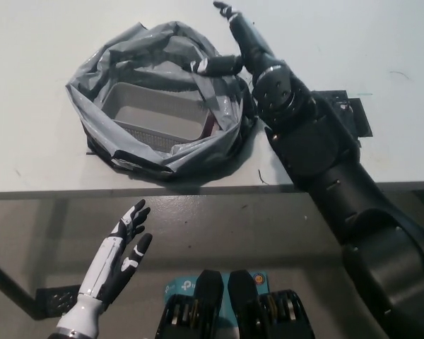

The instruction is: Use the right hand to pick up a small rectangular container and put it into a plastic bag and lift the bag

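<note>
At the lower left the white left robot hand (pixel 120 258) rests below the table (pixel 42 42) edge, palm facing inward and fingers spread, holding nothing; it seems parked there to stay out of the working side's way. On the pale table, left of centre, sits the grey plastic bag (pixel 92 78), its mouth rolled wide and crumpled outward, probably so that things can be dropped straight in; inside it lies the small rectangular container (pixel 152 116), a shallow grey basket, upright and set a little askew on the bag's floor, so the placing step looks done. Right of the bag's mouth the black right robot hand (pixel 233 49) reaches in from the lower right over the bag's far right rim; its fingers are apart, one long finger pointing up and away, the thumb pointing leftward above the plastic edge; it grips nothing yet, as far as can be seen. My judgement is that it is seeking a hold on the rim for the lift; the thin, slack film may slip or bunch, and the container could slide if the bag rises unevenly.
</note>
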